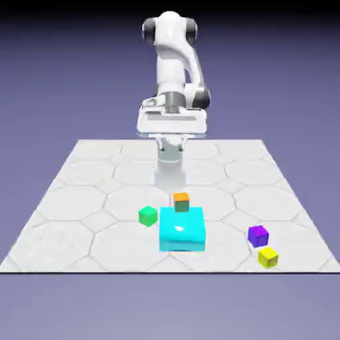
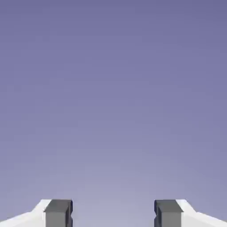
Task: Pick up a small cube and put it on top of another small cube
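Blue-violet fills the whole back, darker near the top, and a pale grey table top (image 1: 73,222) with big six-sided shapes drawn on it sits in front. The big, shiny, bright cyan block (image 1: 182,229) is the thing to look for first, since all the little cubes are around it.

Just beside the big block, on the exterior view's left, is the small plain green cube (image 1: 148,216). It sits on the table. The small plain bright yellow cube (image 1: 268,257) is on the table too, well apart from the big block, over on the exterior view's right and closer to the front edge. Between the big block and the yellow cube, but much nearer the yellow one, is the small purple cube (image 1: 258,236). The small cube with the orange top (image 1: 181,202) shows right at the big block's far edge. I cannot tell if those two touch.

Behind the big block, the shiny white robot arm (image 1: 170,60) with dark grey joints stands up tall. Its white two-finger gripper (image 2: 113,213) is up high, past the big block's far side. The two grey finger tips (image 2: 58,213) are wide apart, and they hold nothing. Only blue-violet shows between them.
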Tool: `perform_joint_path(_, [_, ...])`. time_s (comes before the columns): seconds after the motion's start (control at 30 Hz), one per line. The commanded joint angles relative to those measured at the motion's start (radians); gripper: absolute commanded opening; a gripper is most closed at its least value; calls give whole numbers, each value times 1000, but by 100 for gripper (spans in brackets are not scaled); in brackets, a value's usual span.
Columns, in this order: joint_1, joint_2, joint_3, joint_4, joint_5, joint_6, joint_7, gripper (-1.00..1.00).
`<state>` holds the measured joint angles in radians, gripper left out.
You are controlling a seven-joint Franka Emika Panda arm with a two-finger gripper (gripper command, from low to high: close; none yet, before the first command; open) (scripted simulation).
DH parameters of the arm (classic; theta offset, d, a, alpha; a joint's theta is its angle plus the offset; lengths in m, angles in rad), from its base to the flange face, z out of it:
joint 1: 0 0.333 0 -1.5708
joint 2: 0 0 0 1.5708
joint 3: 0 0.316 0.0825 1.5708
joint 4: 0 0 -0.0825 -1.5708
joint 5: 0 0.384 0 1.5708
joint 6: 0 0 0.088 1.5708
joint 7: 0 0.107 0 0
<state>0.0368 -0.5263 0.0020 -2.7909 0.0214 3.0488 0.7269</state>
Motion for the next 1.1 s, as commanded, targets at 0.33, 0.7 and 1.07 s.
perform_joint_path(0.33, [226, 399, 19, 174, 195, 107, -129, 0])
perform_joint_path(0.7, [452, 797, 37, 349, 390, 215, -257, 0])
perform_joint_path(1.07, [531, 1159, 85, 540, 466, 325, -323, 0])
